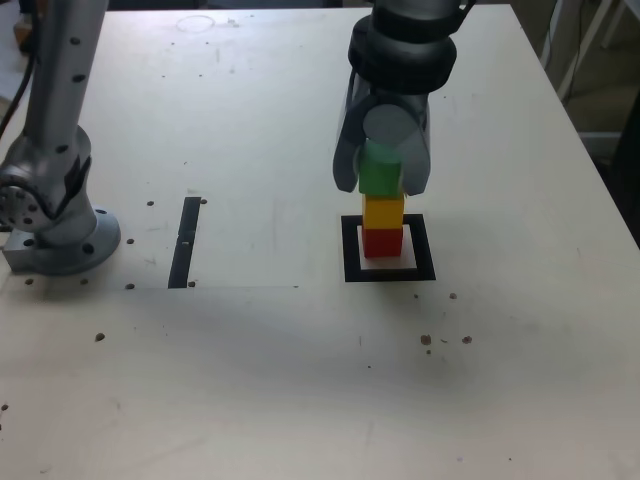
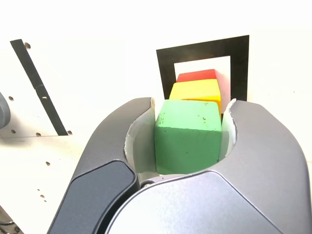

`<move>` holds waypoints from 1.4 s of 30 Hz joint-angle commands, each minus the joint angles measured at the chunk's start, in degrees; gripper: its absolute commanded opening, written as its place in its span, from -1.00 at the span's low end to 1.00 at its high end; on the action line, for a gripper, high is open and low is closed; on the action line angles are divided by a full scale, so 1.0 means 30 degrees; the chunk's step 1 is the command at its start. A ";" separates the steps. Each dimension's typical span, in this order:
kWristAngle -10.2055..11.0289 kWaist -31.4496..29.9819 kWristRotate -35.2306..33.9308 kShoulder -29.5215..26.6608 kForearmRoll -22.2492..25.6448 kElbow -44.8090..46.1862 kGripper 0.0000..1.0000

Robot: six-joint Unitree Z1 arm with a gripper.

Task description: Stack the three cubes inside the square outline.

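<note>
Pale speckled table [image 1: 300, 380], lit evenly. Gripper [image 1: 381, 172]: jaws clamped on green cube [image 1: 380, 171], which sits atop yellow cube [image 1: 383, 211]; red cube [image 1: 381, 241] beneath, inside black square outline [image 1: 349, 250]. Narrow black strip [image 1: 186, 243] lies apart toward the exterior view's left, near the arm base [image 1: 60, 235].

- My pale tabletop [image 1: 300, 380] fills nearly the whole exterior view, lit evenly from above, its surface dotted with small dark holes and specks.
- A narrow black strip [image 1: 185, 243] lies on it, toward the exterior view's left.
- A faint ring mark [image 1: 195, 22] shows near its far edge.
- Past the far right corner, white frame legs [image 1: 585, 45] stand on a grey floor [image 1: 600, 95].
</note>
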 commanded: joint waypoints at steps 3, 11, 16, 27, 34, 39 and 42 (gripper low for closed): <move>-0.0007 0.0054 -0.0066 0.0137 -0.0032 0.0042 -0.45; -0.0284 0.0054 -0.0086 0.0150 -0.0092 0.0015 0.01; -0.0249 0.0054 -0.0074 0.0167 -0.0282 0.0031 0.33; -0.0250 0.0123 -0.0058 -0.0098 -0.0581 0.0280 0.95; -0.0069 0.0124 -0.0046 -0.1609 0.0517 0.0133 0.99; 0.0008 0.0115 0.0202 -0.3482 0.1540 0.0160 0.99; -0.0033 0.0118 0.0607 -0.4973 0.1817 0.0516 0.99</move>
